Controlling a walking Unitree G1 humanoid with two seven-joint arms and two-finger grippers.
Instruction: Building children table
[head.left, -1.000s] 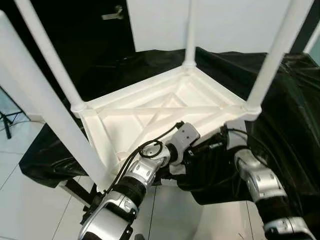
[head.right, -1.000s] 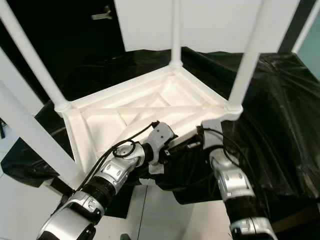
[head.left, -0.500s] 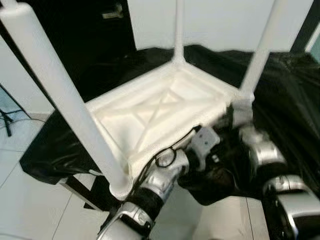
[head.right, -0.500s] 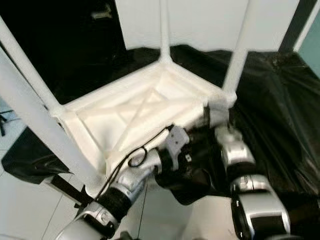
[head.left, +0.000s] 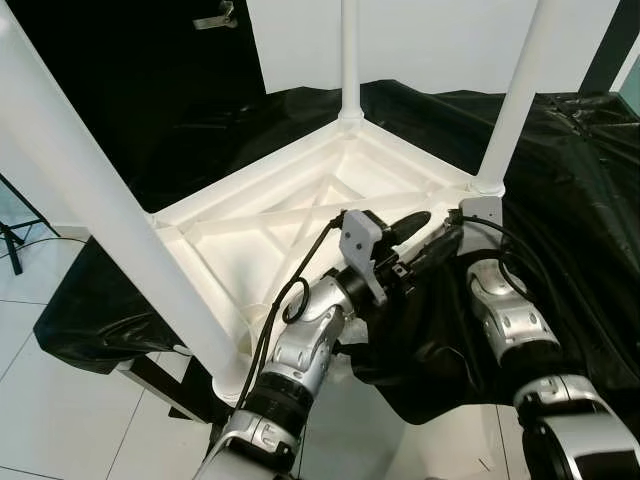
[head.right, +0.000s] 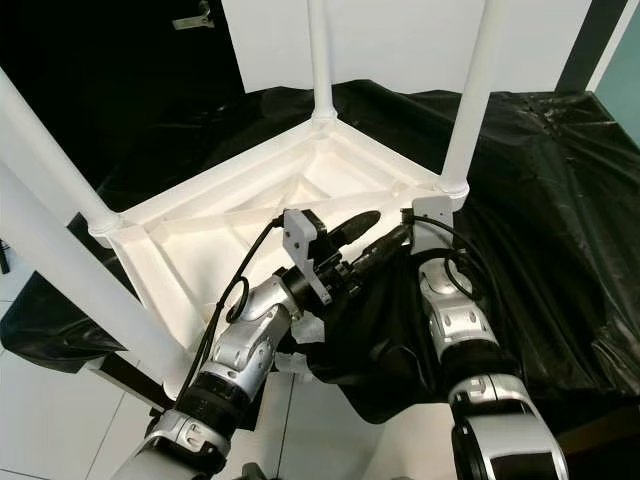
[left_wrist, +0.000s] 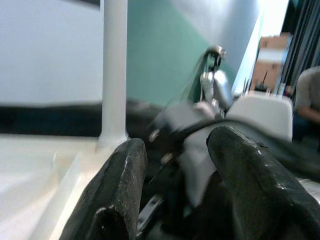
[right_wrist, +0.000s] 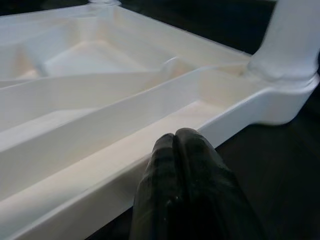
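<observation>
Children's table (head.left: 300, 225), white plastic, lies upside down on a bench draped in black sheeting (head.left: 560, 180); ribbed underside faces up, with its legs standing upright from the corners (far leg (head.left: 349, 60), right leg (head.left: 515, 95), near-left leg (head.left: 95, 190)); near-left corner of the table overhangs the bench's front edge above the white tiled floor (head.left: 60, 400). Left gripper (head.left: 408, 222) is raised over the table's near-right rim, fingers (left_wrist: 115, 195) parted and clasping nothing; right gripper (right_wrist: 187, 165) sits just beside the outer face of that same rim, near the right leg's socket, fingers pressed together with nothing between them.
</observation>
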